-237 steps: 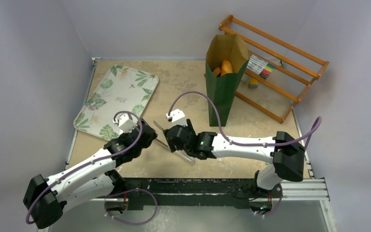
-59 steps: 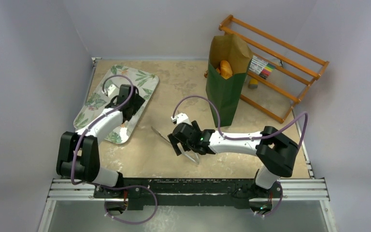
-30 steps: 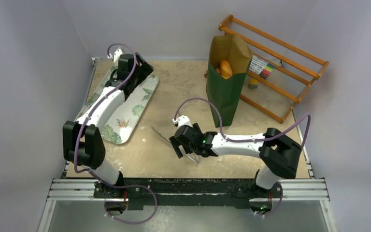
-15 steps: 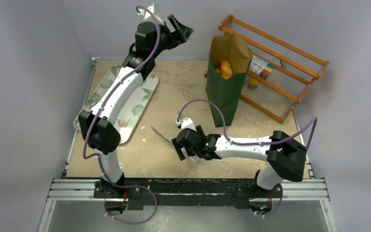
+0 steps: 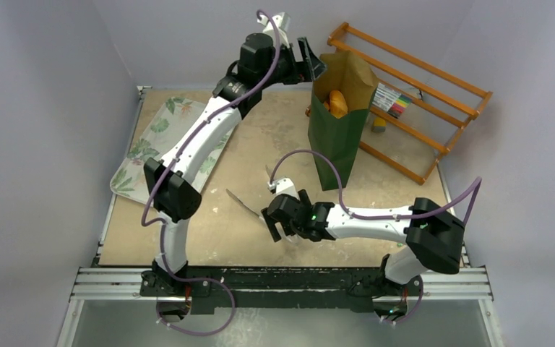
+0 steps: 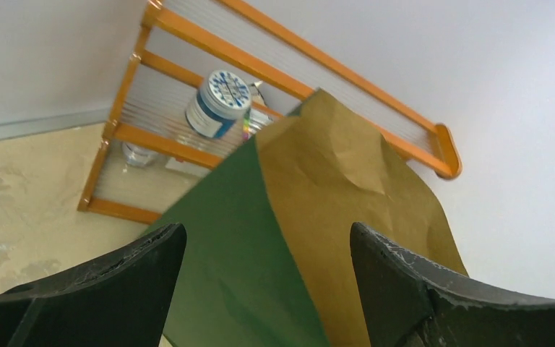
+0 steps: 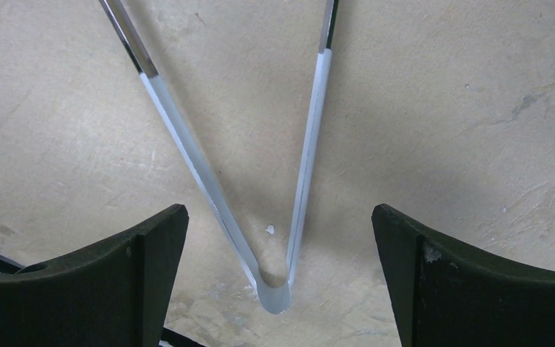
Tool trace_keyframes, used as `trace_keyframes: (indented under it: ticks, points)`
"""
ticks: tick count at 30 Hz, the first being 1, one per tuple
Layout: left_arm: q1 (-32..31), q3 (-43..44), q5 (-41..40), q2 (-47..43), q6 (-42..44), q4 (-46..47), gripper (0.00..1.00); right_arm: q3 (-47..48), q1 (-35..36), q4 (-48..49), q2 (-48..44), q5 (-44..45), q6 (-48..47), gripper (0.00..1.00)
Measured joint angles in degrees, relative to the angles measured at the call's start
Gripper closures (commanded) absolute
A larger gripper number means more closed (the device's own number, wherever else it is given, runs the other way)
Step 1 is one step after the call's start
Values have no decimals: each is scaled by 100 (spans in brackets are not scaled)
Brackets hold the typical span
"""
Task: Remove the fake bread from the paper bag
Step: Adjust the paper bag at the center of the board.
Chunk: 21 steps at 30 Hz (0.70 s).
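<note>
Top view, paper bag: stood upright at the far right of the desk, just in front of the wooden rack; dark green outside, brown inside, mouth open upward.
Top view, fake bread: seen as orange pieces inside the bag's mouth, below its rim.
Top view, left arm: stretched high across the desk; the left jaws are held spread wide in the air just beside the bag's upper left rim, and nothing is held.
Top view, floral tray: laid at the far left of the desk, partly hidden by the left arm.
Top view, right arm: kept low over the near middle of the desk; the right jaws are held over one end of the metal tongs, which lie flat, well apart from the bag.
Left wrist view, fingers: set far apart at the lower corners, nothing clamped.
Left wrist view, paper bag: seen between and beyond the fingers, with the green outside to the left and the brown inside to the right; no contact is seen.
Left wrist view, wooden rack: placed behind the bag, with a blue-lidded jar on it.
Right wrist view, fingers: spread fully, nothing gripped.
Right wrist view, metal tongs: laid on the desk, their joined end between the fingers and their two arms fanned away; neither finger is touched.
</note>
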Motion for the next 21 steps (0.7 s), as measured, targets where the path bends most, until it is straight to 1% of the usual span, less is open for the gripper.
trace_keyframes:
  ticks: [7, 9, 11, 14, 19, 21]
  points:
    - [-302, 234, -96, 7, 424, -581, 19, -52, 4, -42, -2, -2, -2, 0]
    - [-372, 450, -234, 74, 568, -815, 20, -52, 4, -44, -9, -2, -2, 0]
    - [-439, 861, -455, 245, 748, -1097, 22, -52, 4, -52, -39, 0, -4, 0]
    - [-562, 1360, -776, 487, 1003, -1458, 27, -52, 4, -87, -66, 9, -4, 0]
    - [-743, 1408, -1189, 588, 1311, -1934, 36, -52, 4, -140, -68, 39, -11, 0]
    - [-776, 1408, -1292, 621, 1399, -2057, 42, -52, 4, -162, -68, 39, -13, 0]
